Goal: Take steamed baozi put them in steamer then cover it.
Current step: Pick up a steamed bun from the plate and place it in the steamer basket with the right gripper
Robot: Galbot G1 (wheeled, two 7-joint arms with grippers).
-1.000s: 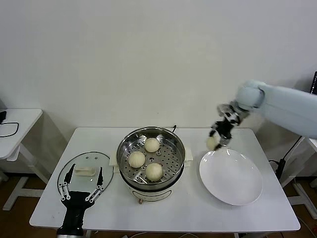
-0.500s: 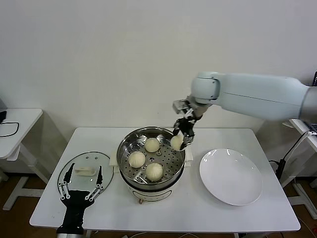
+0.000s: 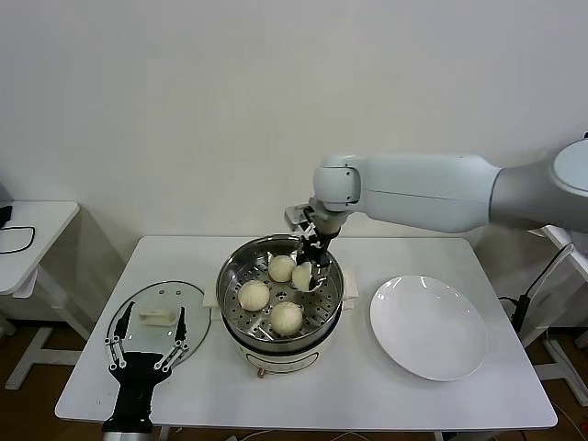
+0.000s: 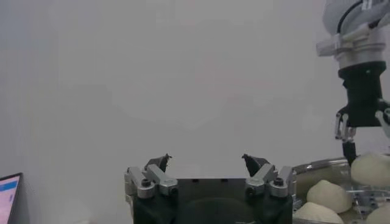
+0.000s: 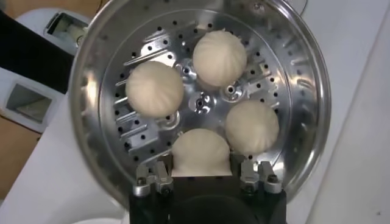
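Note:
The steel steamer (image 3: 234, 276) stands mid-table with three baozi on its perforated tray (image 5: 122, 134): one at the back (image 3: 281, 268), one to the left (image 3: 254, 294), one at the front (image 3: 287, 317). My right gripper (image 3: 307, 266) hangs over the tray's right side, shut on a fourth baozi (image 3: 302, 276), which fills the jaws in the right wrist view (image 5: 201, 155). The glass cover (image 3: 158, 315) with its white handle lies flat on the table at the left. My left gripper (image 3: 144, 342) hovers open just in front of the cover, nothing between its fingers (image 4: 159, 163).
A flat white plate (image 3: 428, 327) lies bare to the right of the steamer. A second small white table (image 3: 28, 230) stands off to the far left. The white wall rises behind the table.
My right arm has swung left from above the plate to over the steamer, carrying the baozi toward the tray. The left gripper has barely shifted.

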